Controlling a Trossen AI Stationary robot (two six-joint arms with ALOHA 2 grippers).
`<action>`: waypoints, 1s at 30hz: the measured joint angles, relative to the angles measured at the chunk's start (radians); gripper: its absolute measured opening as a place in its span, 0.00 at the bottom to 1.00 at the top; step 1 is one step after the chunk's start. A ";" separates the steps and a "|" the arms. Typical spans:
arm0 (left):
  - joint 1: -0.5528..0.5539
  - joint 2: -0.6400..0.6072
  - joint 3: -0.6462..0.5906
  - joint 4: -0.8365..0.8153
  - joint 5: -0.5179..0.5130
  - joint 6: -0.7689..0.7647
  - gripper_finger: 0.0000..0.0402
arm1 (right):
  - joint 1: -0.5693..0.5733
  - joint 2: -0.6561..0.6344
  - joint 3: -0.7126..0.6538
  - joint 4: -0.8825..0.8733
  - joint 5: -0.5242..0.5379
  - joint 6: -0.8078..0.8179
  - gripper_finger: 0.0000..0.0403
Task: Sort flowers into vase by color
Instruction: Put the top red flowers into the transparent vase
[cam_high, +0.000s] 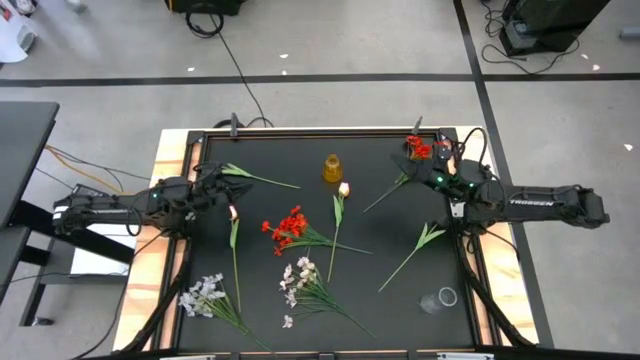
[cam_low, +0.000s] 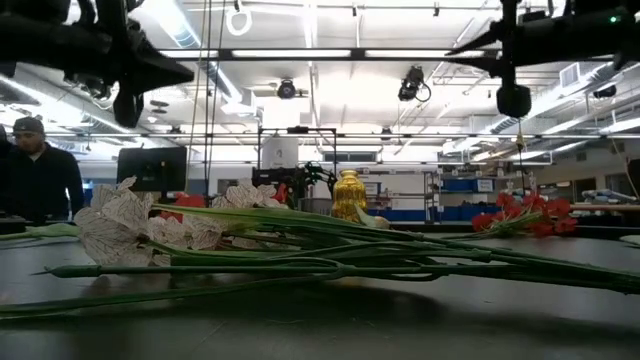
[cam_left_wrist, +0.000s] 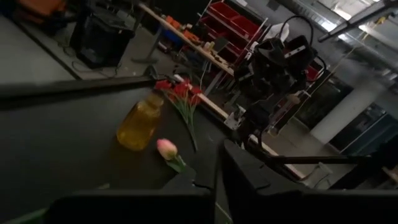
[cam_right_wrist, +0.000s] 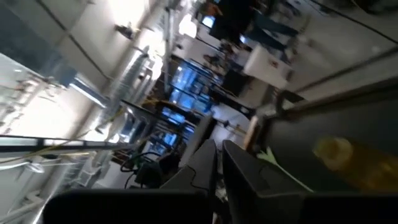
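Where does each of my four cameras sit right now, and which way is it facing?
High view: overhead, straight down on the table; both arms show, left claw, right claw.
Low view: table height, looking level past white flowers into the room; arms overhead.
Left wrist view: across the table toward the right arm; own dark fingers at bottom.
Right wrist view: tilted up toward the room; own fingers at bottom.
Shared: the yellow vase appears in all four.
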 joint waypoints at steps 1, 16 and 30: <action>0.000 0.013 0.020 -0.004 0.000 0.012 0.12 | 0.000 0.009 0.000 0.026 0.012 -0.002 0.09; 0.082 0.214 0.280 -0.104 0.002 0.014 0.54 | -0.030 0.143 0.000 0.038 -0.041 0.163 0.22; 0.179 0.416 0.456 -0.187 0.145 0.030 0.56 | -0.045 0.291 0.224 -0.316 -0.091 0.348 0.52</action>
